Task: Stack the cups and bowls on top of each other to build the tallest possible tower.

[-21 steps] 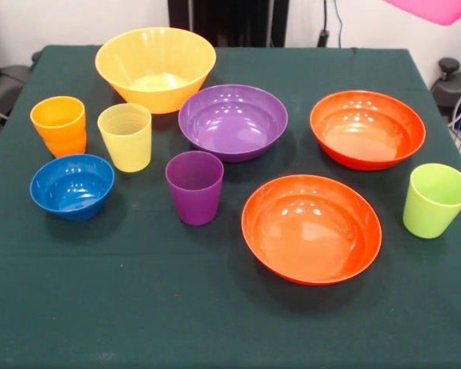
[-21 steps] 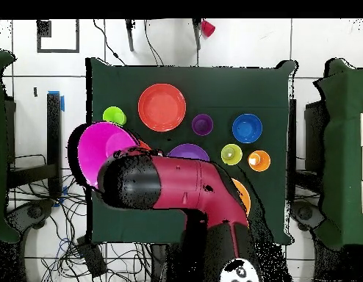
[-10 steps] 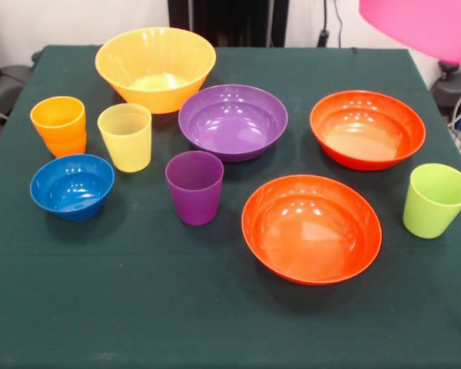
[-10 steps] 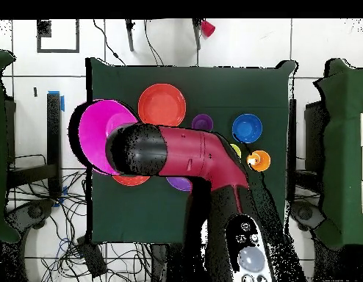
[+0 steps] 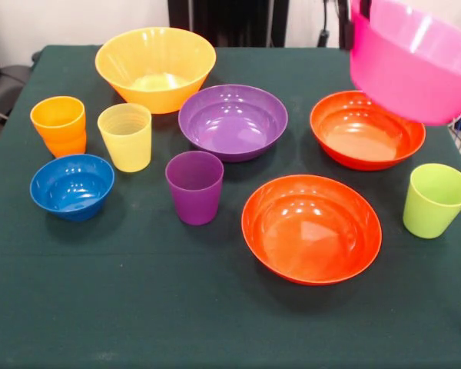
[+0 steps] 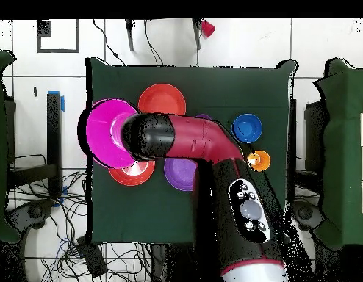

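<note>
A large pink bowl (image 5: 415, 65) hangs tilted in the air at the upper right, over the far red-orange bowl (image 5: 367, 129). My gripper (image 5: 362, 10) shows only as dark tips at the pink bowl's rim and is shut on it. On the table stand a second red-orange bowl (image 5: 311, 228), a purple bowl (image 5: 232, 119), a deep yellow-orange bowl (image 5: 155, 65) and a small blue bowl (image 5: 71, 184). The cups stand apart: orange (image 5: 58, 124), yellow (image 5: 125, 136), purple (image 5: 194, 186), lime green (image 5: 436, 198). From overhead the pink bowl (image 6: 109, 134) sits at the arm's (image 6: 188, 139) end.
A dark green cloth covers the table (image 5: 138, 307). In the overhead view the arm hides part of the purple bowl (image 6: 178, 175) and most of the cups. Cables lie on the floor (image 6: 59, 242) beside the table.
The pink bowl has come down and in from the upper right corner of the front view. Overhead, the arm has swung further out over the table with it.
</note>
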Controlling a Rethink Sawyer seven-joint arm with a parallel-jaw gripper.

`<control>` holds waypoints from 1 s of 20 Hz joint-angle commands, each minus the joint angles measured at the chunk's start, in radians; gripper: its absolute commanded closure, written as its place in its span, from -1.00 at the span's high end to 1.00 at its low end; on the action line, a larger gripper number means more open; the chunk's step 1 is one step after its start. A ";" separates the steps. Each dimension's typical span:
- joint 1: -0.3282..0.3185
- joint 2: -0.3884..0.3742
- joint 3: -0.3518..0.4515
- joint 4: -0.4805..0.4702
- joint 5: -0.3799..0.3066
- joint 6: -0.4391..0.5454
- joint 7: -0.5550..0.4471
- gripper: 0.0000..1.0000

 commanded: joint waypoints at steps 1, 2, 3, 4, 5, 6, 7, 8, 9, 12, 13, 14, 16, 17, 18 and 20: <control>-0.068 0.176 0.145 -0.082 -0.078 -0.127 -0.135 -1.00; -0.072 0.185 0.151 -0.091 -0.089 -0.121 -0.142 -1.00; -0.074 0.201 0.154 -0.115 -0.099 -0.109 -0.146 -1.00; -0.075 0.211 0.158 -0.136 -0.105 -0.097 -0.146 -1.00; -0.077 0.229 0.165 -0.168 -0.115 -0.076 -0.159 -1.00; -0.077 0.243 0.171 -0.193 -0.120 -0.056 -0.168 -1.00; -0.078 0.257 0.177 -0.218 -0.126 -0.036 -0.176 -1.00; -0.079 0.272 0.183 -0.244 -0.132 -0.016 -0.185 -1.00; -0.081 0.292 0.191 -0.276 -0.138 0.007 -0.198 -1.00; -0.089 0.346 0.224 -0.354 -0.161 0.084 -0.255 -1.00; -0.091 0.369 0.236 -0.383 -0.166 0.107 -0.268 -1.00; -0.092 0.384 0.243 -0.403 -0.170 0.115 -0.269 -1.00; -0.095 0.405 0.253 -0.429 -0.161 0.126 -0.243 -1.00; -0.096 0.416 0.258 -0.449 -0.163 0.136 -0.244 -1.00; -0.094 0.425 0.262 -0.469 -0.166 0.151 -0.245 -1.00; -0.106 0.452 0.292 -0.505 -0.160 0.191 -0.278 -1.00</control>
